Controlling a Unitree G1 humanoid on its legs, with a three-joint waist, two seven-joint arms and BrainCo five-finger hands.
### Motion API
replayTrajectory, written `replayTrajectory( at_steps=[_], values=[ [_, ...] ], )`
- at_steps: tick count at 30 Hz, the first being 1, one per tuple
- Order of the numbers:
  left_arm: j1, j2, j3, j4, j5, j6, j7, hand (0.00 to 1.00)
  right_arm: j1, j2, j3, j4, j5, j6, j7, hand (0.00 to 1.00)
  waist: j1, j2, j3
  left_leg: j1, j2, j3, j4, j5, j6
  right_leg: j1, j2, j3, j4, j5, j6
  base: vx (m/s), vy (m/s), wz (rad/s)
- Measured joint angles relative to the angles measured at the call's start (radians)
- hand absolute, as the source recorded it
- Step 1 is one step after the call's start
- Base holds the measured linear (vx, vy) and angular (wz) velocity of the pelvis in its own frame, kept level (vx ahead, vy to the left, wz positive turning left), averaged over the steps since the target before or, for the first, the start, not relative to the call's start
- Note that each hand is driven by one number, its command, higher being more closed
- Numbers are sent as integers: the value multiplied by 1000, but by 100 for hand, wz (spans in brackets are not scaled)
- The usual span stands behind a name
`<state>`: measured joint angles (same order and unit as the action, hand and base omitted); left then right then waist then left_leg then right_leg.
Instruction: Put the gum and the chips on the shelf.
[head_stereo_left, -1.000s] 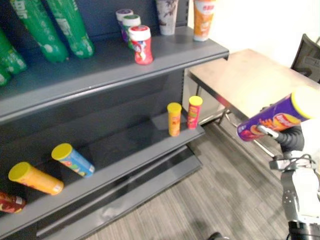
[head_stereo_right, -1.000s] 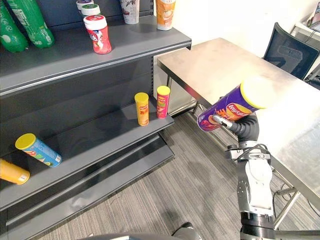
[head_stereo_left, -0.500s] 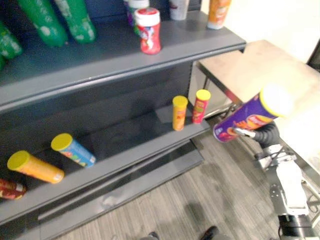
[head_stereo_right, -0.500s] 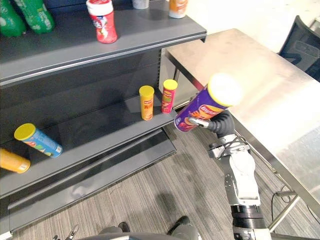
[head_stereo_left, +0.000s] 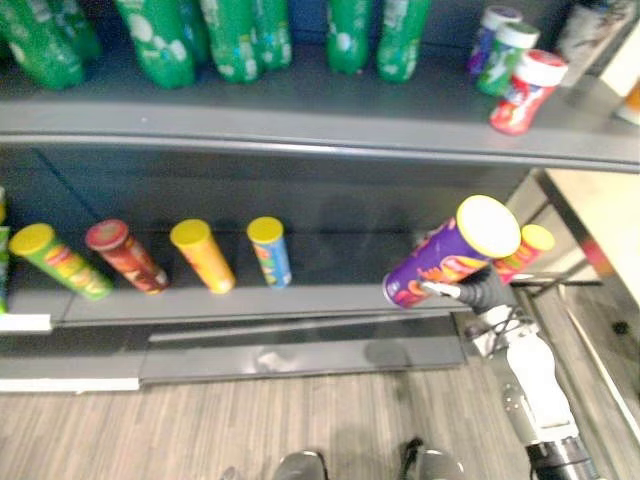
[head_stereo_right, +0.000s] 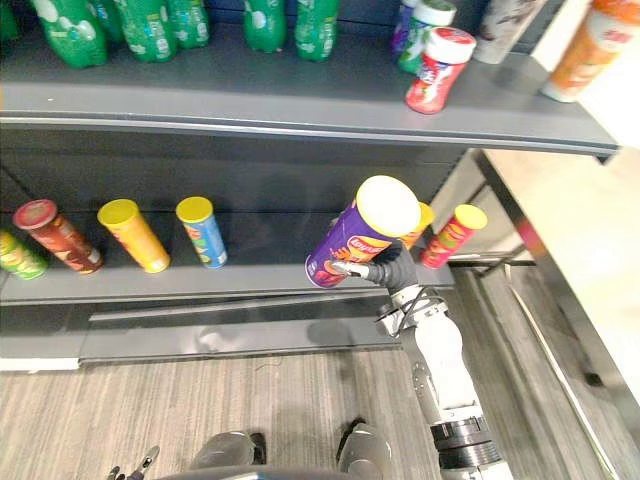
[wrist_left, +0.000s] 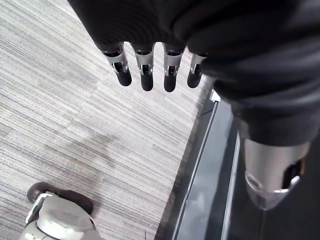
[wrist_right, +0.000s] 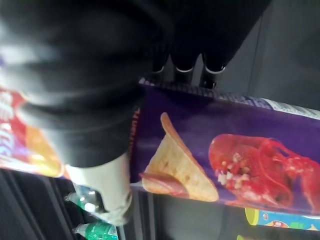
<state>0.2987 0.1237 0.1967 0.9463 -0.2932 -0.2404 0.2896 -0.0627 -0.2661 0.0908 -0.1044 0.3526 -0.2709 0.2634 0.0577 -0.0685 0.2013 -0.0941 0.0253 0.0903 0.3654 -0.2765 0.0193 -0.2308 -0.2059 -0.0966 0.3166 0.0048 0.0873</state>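
1. Left eye view now faces the shelf head-on, where a second ago it saw it at a slant. That is the camera turning, not the goods moving.
2. The purple chips can (head_stereo_left: 452, 251) has come from beside the counter (head_stereo_right: 585, 240) to just in front of the right end of the lower shelf (head_stereo_left: 330, 275). It is tilted, with its yellow lid up.
3. The right robot hand (head_stereo_right: 395, 270) is curled round the can's lower body, and its wrist view shows fingers wrapped over the purple wall.
4. The left robot hand (wrist_left: 146, 70) hangs with straight fingers over the floor (head_stereo_left: 200, 420), carrying nothing.
5. The carry looks nearly over, and what remains is standing the can on the lower shelf. A red tub (head_stereo_left: 525, 90) with a white lid, seemingly the gum, already stands on the upper shelf (head_stereo_left: 300, 120).
6. The lower shelf holds standing cans, with a bare stretch between the blue can (head_stereo_right: 202, 230) and the small red can (head_stereo_right: 453, 235). Green bottles (head_stereo_left: 160, 40) line the upper shelf, and the floor is grey striped carpet.
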Motion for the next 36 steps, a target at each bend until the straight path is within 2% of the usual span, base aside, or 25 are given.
replayTrajectory(
  at_steps=[2, 6, 9, 12, 16, 18, 20, 23, 29, 33, 36],
  values=[
    [-8, 7, 0, 8, -1, -2, -12, 0, 6, -1, -4, -1, 0, 0, -11, 100, 0, 6, 1, -17, 11, -24, 29, -7, -13, 28, 12, -7, -37, -17, 22, 134, -165, 52],
    [-7, -20, 4, 12, -12, -1, -27, 0, 7, -3, -5, -3, 2, 0, -17, 100, -1, 11, 3, 13, 60, -20, -15, 0, -53, 47, 62, -16, -57, -26, 11, 94, -167, -9],
    [-18, -27, 5, 13, -15, -21, -33, 0, 10, -5, -5, -21, 24, 0, -19, 100, -19, 11, 0, 32, 78, -25, -71, 16, -76, 66, 81, -31, -89, -40, -6, -4, -139, 1],
    [-27, -40, 5, 10, -18, -46, -35, 0, 48, -9, -2, -46, 20, 0, -17, 100, -38, 17, -1, 32, 80, -45, -131, 56, -86, 79, 87, -56, -140, -38, -7, -14, -117, 23],
    [-31, -42, -4, 10, -19, -57, -35, 0, 91, -7, 17, -43, 3, -5, -36, 100, -40, 21, -5, 45, 91, -49, -217, 104, -101, 85, 93, -93, -168, -27, -18, -2, -71, 24],
    [-45, -41, -13, 9, -19, -64, -35, 0, 123, -3, 39, -37, -2, -21, -43, 100, -66, 29, -9, 46, 124, 23, -261, 141, -108, 104, 81, -148, -183, -26, -20, 4, -41, 64],
    [-61, -41, -36, 10, -18, -69, -36, 0, 136, -2, 61, -29, -33, -25, -55, 100, -73, 35, -12, 51, 129, 58, -296, 185, -119, 114, 69, -175, -193, -24, -17, 5, 9, 51],
    [-71, -31, -72, 6, -18, -79, -37, 0, 133, 4, 119, 14, -52, -26, -61, 100, -56, 39, -16, 68, 110, 60, -332, 215, -120, 117, 55, -172, -204, -17, -6, 15, 49, 10],
    [-108, -8, -123, -12, -19, -80, -16, 0, 56, 10, 221, 142, -81, -25, -73, 100, -51, 55, -16, 65, 93, 65, -367, 242, -122, 108, 42, -171, -221, 1, 6, -11, 24, 3],
    [-156, -3, -145, -43, -20, -84, 5, 0, -54, 27, 240, 258, -130, -26, -143, 100, -44, 74, -2, 38, 88, 63, -365, 242, -123, 81, 35, -170, -207, 5, 3, -54, 4, 3],
    [-203, -6, -161, -81, -22, -85, 15, 0, -164, 38, 230, 365, -179, -26, -230, 100, -25, 97, 46, 24, 84, 55, -362, 248, -117, 72, 31, -174, -198, 10, 1, -53, 2, 8]
  ],
)
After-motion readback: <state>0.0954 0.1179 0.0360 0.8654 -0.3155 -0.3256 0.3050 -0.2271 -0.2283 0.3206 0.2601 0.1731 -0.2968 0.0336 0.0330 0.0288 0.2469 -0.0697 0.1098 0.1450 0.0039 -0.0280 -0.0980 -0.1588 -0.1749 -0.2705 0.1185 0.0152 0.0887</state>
